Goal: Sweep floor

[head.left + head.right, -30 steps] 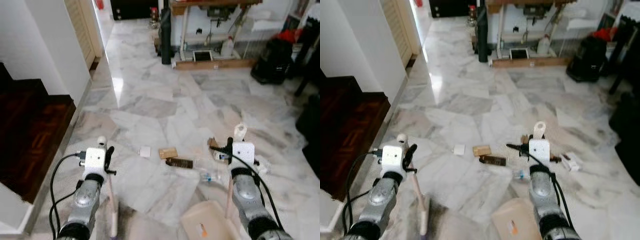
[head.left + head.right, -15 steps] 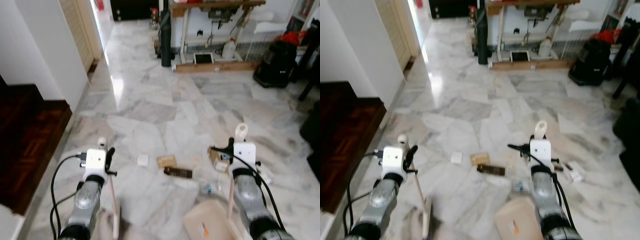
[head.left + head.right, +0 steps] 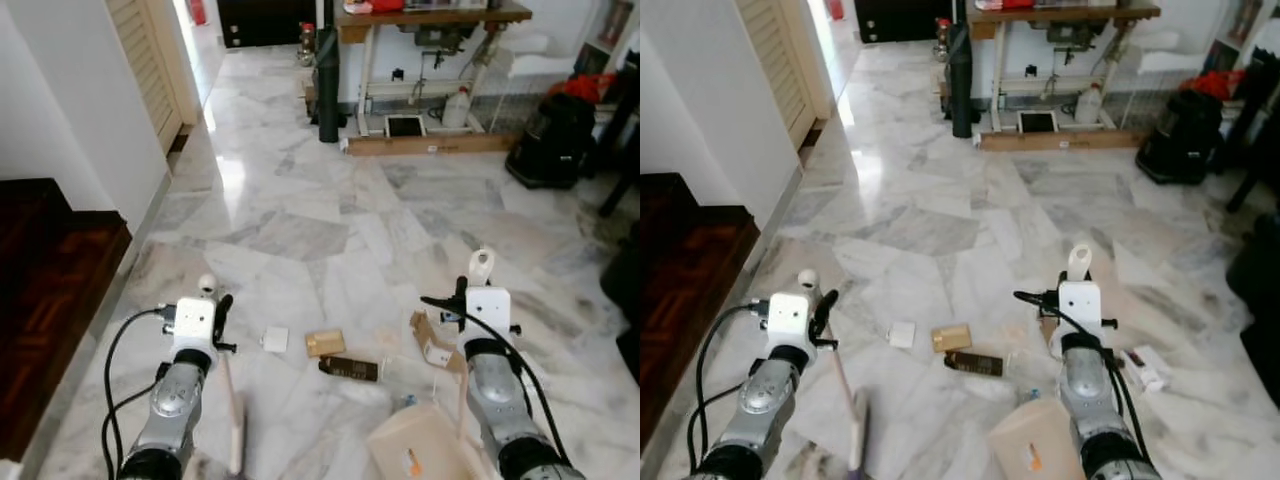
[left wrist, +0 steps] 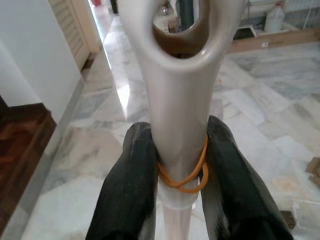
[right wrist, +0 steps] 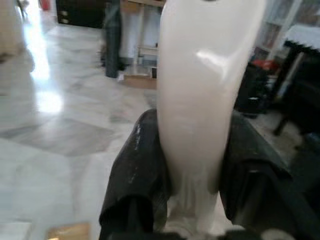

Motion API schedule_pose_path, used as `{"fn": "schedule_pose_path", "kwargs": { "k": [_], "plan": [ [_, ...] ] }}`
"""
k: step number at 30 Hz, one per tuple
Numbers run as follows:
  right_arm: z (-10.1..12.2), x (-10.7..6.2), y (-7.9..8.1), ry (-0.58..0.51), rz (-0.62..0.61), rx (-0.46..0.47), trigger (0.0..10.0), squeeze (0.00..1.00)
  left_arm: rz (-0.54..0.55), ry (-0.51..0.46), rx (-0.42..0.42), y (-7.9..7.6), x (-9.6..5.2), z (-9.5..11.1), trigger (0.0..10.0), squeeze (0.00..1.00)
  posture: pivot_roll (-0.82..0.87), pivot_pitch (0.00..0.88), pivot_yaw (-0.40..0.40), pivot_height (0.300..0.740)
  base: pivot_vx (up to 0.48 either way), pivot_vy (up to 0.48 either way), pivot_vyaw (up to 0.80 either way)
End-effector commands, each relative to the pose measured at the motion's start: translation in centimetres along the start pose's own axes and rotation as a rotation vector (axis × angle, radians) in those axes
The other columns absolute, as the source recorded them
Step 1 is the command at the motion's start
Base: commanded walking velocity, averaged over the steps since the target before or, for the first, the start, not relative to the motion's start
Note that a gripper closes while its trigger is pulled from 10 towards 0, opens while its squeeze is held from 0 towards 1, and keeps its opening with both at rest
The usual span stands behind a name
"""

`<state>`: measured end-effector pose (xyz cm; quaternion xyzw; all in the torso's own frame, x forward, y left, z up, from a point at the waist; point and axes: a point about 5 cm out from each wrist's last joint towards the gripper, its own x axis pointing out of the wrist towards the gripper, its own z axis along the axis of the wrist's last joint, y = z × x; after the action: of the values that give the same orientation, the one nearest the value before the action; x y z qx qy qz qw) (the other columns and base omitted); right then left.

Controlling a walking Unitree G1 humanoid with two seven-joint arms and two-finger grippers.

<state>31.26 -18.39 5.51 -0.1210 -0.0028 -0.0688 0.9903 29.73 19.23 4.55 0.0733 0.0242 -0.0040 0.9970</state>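
Sweeping not yet started on the litter, I'd judge: tools in hand, debris lying loose on the marble floor.

Left gripper, lower left of the left eye view, is clamped on the broom handle; both fingers press the pale shaft just under its hang-hole, with an orange rubber band wrapped there. The shaft runs down to the bottom edge of the frame; the brush head is partly in view.

Right gripper, lower right, is clamped on the dustpan handle, with fingers on either side of the white grip. The pan sits at bottom centre-right, just below the litter.

Litter, centre to lower centre of the frame:
- 1 white square
- 1 tan piece
- 1 dark flat wrapper, just below the tan piece
- 1 torn cardboard box, near the right gripper
- 1 clear plastic bottle, hard to make out
- 1 white packet, to the right of the right arm

Tools: 1 broom, 1 pan. Grippers: 2.

Next move, probably: swing the broom right across the white square, tan piece and wrapper, pushing them towards the pan mouth. Needs the pan lip flat on the floor and angled at the pile. The packet lies well apart and likely needs a separate pass.
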Motion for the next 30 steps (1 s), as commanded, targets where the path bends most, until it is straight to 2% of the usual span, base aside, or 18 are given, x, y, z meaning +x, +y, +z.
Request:
{"fn": "schedule_pose_path", "kwargs": {
  "k": [1, 18, 30],
  "plan": [
    [0.54, 0.23, -0.49, -0.031, -0.019, 0.017, 10.0, 0.0, -0.005, -0.05, 0.023, 0.18, 0.46, 1.0, 10.0, 0.0, 0.03, 0.0, 0.048, 0.74, 0.0, 0.0, 0.0],
    [0.56, 0.27, -0.47, -0.029, -0.024, 0.022, 10.0, 0.0, 0.002, -0.044, 0.044, 0.23, 0.54, 1.0, 10.0, 0.0, 0.04, 0.0, 0.047, 0.74, 0.0, 0.0, 0.0],
    [0.62, 0.32, -0.41, -0.028, -0.025, 0.024, 10.0, 0.0, 0.013, -0.044, 0.041, 0.38, 0.53, 1.0, 10.0, 0.0, 0.04, 0.0, 0.044, 0.74, 0.0, -0.294, 0.0]
  ]
}}
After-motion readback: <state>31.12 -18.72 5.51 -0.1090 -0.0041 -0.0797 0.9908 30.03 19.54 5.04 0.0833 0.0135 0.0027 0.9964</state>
